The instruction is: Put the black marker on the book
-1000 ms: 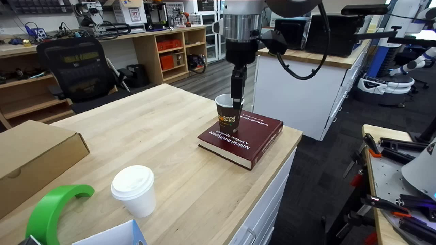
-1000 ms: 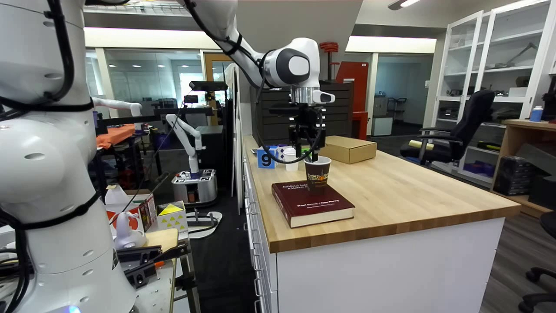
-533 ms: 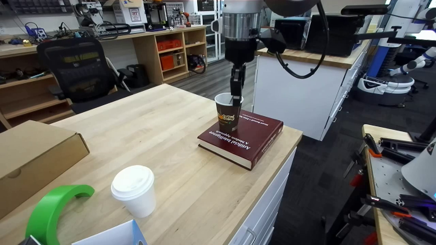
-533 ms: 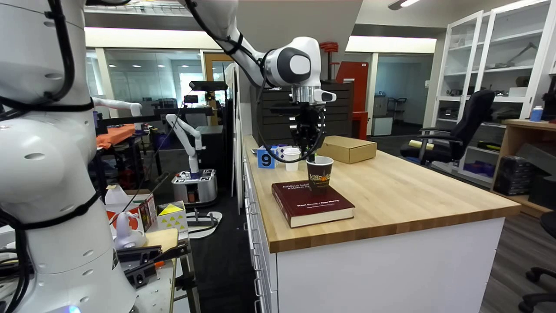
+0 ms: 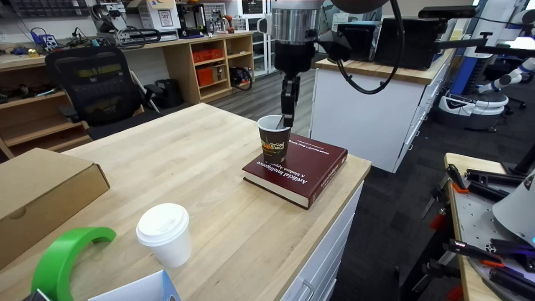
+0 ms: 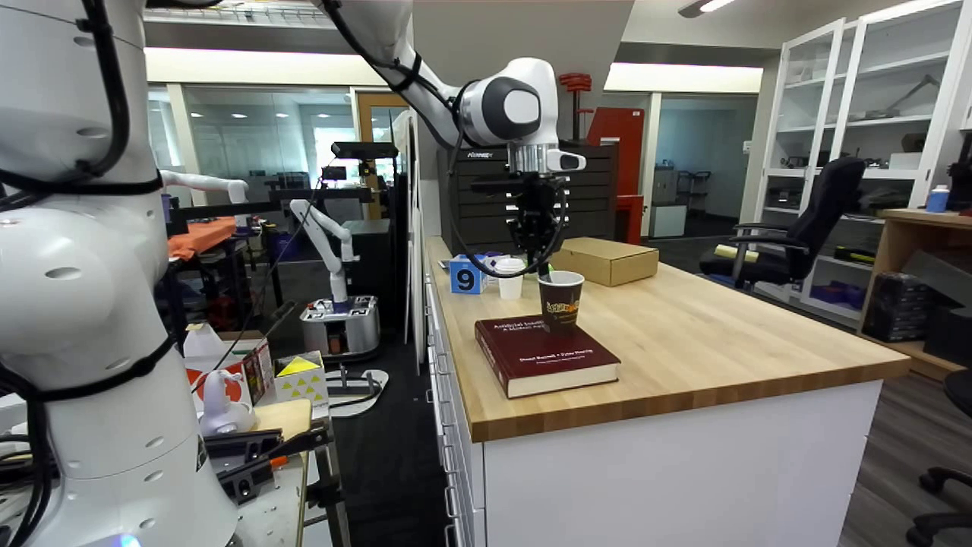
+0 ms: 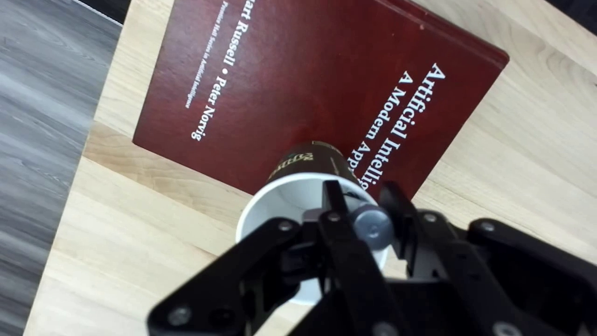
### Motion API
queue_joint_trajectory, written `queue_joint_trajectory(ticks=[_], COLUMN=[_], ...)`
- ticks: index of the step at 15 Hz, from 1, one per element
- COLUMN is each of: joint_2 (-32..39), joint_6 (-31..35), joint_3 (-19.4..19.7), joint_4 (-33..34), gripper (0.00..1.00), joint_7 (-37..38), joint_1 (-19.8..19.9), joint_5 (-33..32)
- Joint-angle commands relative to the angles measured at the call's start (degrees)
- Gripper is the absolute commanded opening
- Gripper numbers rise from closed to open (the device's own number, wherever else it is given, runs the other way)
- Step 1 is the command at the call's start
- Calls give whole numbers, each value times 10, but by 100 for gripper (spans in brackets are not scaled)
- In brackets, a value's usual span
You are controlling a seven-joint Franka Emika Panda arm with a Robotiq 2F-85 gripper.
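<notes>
Black marker (image 7: 373,228) hangs between the fingers (image 5: 289,106), which are clenched on it in the wrist view; its lower part slants into the dark coffee cup (image 5: 274,144), and whether it touches the inner wall cannot be told. In an exterior view the cup stands on the maroon book (image 5: 317,156), close to the left far edge of the cover. Compared with a second ago, the cup there lies further left, the fingers are a little higher and further left with it, and more of the marker shows inside the rim. The book keeps its place on the bench (image 5: 200,167). On the left, the white lidded cup (image 5: 167,236), the green arch (image 5: 56,259) and the brown cardboard box (image 5: 46,179) also stay where they were.
</notes>
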State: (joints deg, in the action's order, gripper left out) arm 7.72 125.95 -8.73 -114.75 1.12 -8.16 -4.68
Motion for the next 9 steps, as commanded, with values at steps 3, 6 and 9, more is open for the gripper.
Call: queue_joint_trajectory(ticks=[3,6,9], joint_2=[-80,-121,-158], joint_6=[-4,-8,-6], joint_3=[-2,-2,-1], joint_4=[-34,-44,-57], gripper=[6,6,6], joint_7=[9,11,19], joint_1=[-10,-9,-4], joint_5=[-3,-7,-17])
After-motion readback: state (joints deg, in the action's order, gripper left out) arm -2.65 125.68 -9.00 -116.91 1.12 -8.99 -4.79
